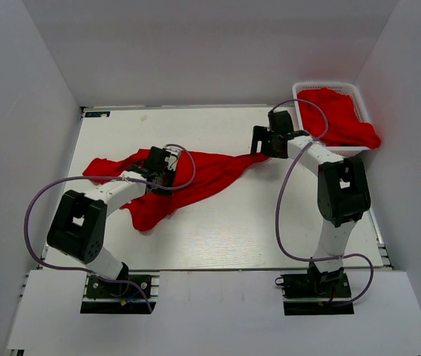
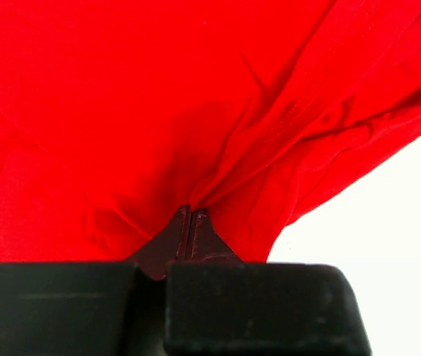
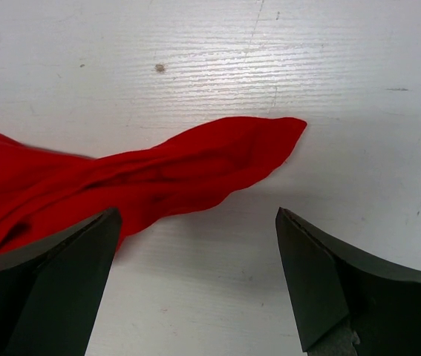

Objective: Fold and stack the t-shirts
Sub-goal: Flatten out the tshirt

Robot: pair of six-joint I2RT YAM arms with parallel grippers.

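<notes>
While the left fingers (image 2: 179,236) pinch a fold of the t-shirt (image 1: 210,172) lying on the desk (image 1: 232,237) left of the basket (image 1: 307,87), the right fingers (image 3: 54,289) gape over its basket-side tip. Probable intent: stretch it flat.

The white worktop (image 1: 269,230) is scuffed and streaked. A red t-shirt (image 1: 210,174) lies crumpled on it, stretched from the left side toward the middle. A white basket (image 1: 329,87) sits at its far right corner.
</notes>
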